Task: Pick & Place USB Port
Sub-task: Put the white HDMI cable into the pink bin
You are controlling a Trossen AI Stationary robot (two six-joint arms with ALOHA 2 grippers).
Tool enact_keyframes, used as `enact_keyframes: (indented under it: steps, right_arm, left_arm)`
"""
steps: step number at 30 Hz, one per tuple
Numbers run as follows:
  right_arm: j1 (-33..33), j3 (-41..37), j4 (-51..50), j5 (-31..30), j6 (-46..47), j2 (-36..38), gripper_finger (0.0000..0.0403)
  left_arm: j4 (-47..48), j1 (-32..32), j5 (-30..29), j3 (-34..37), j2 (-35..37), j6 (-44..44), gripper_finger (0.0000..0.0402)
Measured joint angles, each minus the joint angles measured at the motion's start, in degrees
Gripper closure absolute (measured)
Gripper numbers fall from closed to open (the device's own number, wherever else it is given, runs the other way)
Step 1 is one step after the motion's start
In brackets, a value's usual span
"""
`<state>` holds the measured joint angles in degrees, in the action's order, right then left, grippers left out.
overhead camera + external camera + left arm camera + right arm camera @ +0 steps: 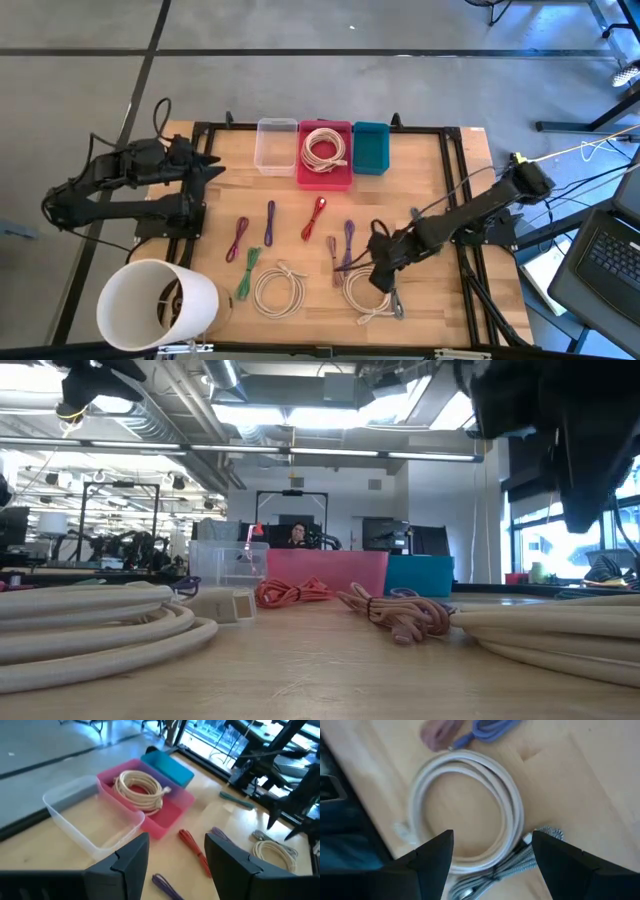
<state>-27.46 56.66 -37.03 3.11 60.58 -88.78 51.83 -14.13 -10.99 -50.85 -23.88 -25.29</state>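
Several coiled USB cables lie flat on the wooden table: two white coils (pixel 280 291) (pixel 364 292), plus green (pixel 246 276), red (pixel 315 216), purple (pixel 238 239) and mauve (pixel 333 257) ones. A further white coil (pixel 325 147) sits in the pink bin (pixel 326 180). My right gripper (pixel 381 272) is open and hovers over the right-hand white coil (pixel 470 810), its fingers either side of it without touching. My left gripper (pixel 212 166) is open and waits at the table's left side, facing the bins (pixel 150 795).
A clear bin (pixel 277 146) and a teal bin (pixel 370 147) flank the pink one at the far edge. A grey braided cable (pixel 520 865) lies against the right-hand white coil. A white cylinder (pixel 155 305) stands at the near left corner. A laptop (pixel 610 255) sits off the right side.
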Motion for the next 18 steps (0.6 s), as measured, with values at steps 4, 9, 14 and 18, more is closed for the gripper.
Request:
enact_keyframes:
  steps: [4,9,14,18]
  right_arm:
    - [-0.11,0.00,1.34,0.13,-3.49,-3.88,0.0130]
    - [-0.11,0.02,2.30,0.04,-5.75,-7.43,0.0130]
    - [-0.11,0.02,3.26,-0.35,-5.75,-10.74,0.0130]
    - [-0.11,0.09,4.51,-0.50,-5.49,-12.86,0.0135]
  left_arm:
    - [-1.52,0.00,-0.08,0.00,0.02,1.57,0.0217]
    - [-1.49,0.00,-0.71,0.00,0.00,2.08,0.0217]
    - [-1.47,0.00,-2.05,0.00,0.00,2.09,0.0217]
    - [-1.48,0.00,-2.06,0.00,0.00,2.09,0.0217]
